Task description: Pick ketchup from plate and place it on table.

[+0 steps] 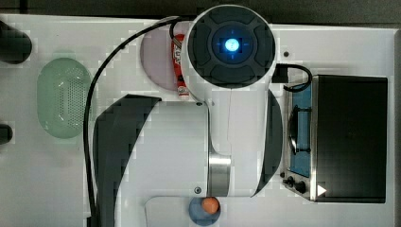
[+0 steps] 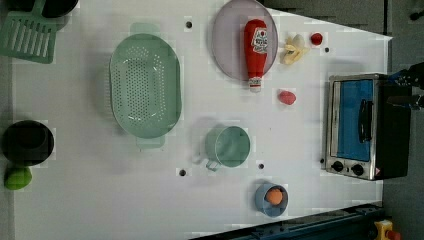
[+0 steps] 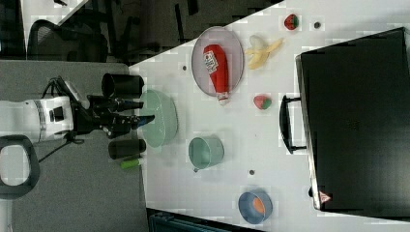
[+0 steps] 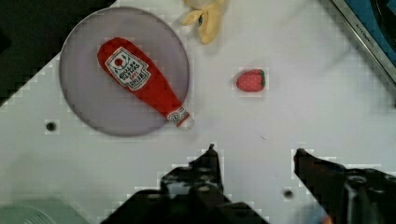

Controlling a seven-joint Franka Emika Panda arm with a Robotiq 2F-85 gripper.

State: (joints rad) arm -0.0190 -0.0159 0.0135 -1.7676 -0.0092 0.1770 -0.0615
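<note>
One slim red ketchup bottle (image 4: 142,83) lies on one round mauve-grey plate (image 4: 86,102), white table (image 4: 261,116); black gripper (image 4: 254,156) open, empty.

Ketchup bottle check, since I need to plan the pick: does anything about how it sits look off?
Slightly. The ketchup lies flat on the plate, and its white cap end overhangs the rim onto the table. Nothing is spilled.

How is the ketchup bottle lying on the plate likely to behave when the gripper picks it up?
The ketchup lies flat on the plate, its rounded body probably apt to roll if nudged sideways. It tapers toward the cap, so a grip there may slip. It looks like a soft toy, so it is likely light.
</note>
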